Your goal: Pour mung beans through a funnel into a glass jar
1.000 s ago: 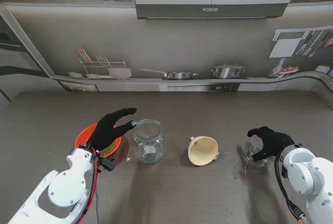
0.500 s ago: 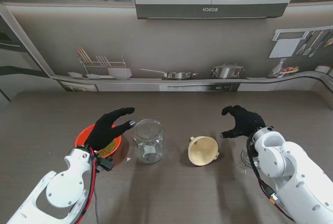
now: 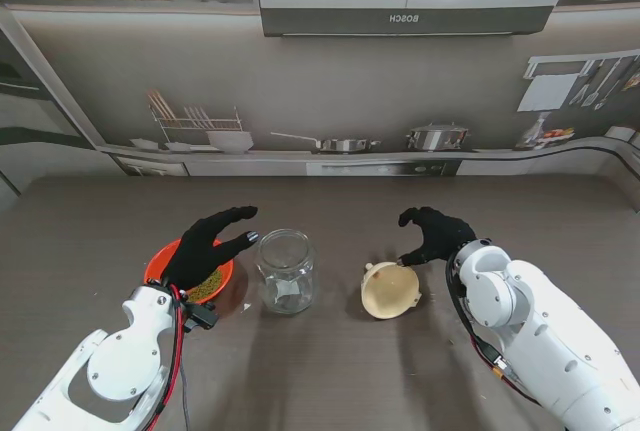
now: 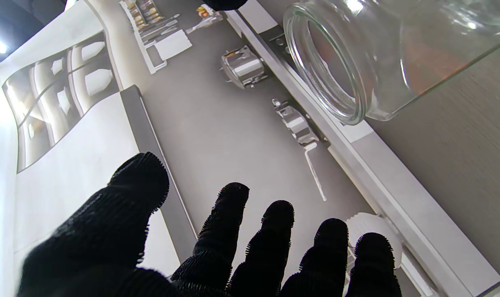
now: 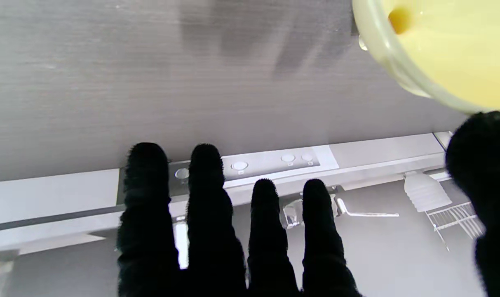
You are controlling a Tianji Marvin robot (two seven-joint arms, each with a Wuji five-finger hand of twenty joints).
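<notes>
While the right hand hovers over the table with its black-gloved fingers spread and nothing in its grasp, its thumb tip sits just at the far rim of the cream funnel. In the right wrist view the four fingers stand apart from one another over bare tabletop, and the thumb shows at the frame edge beside the funnel's pale yellow bowl; whether the thumb actually touches the rim I cannot tell. That funnel lies tipped on its side on the grey wood-grain table, mouth turned toward the right arm, a small tab at its rim toward the jar.

To the left of the funnel, apart from it, the glass jar stands upright with its mouth open and no lid on. It looks empty as far as the glass shows.

Farther left, the left hand hangs open above the orange bowl, fingers extended and separated, pointing toward the jar without reaching it. The left wrist view shows the same: all five fingers splayed, holding nothing, with the jar's rim ahead of them. Green mung beans fill the bowl, partly hidden under the hand, and the bowl sits just beside the jar on its left.
</notes>
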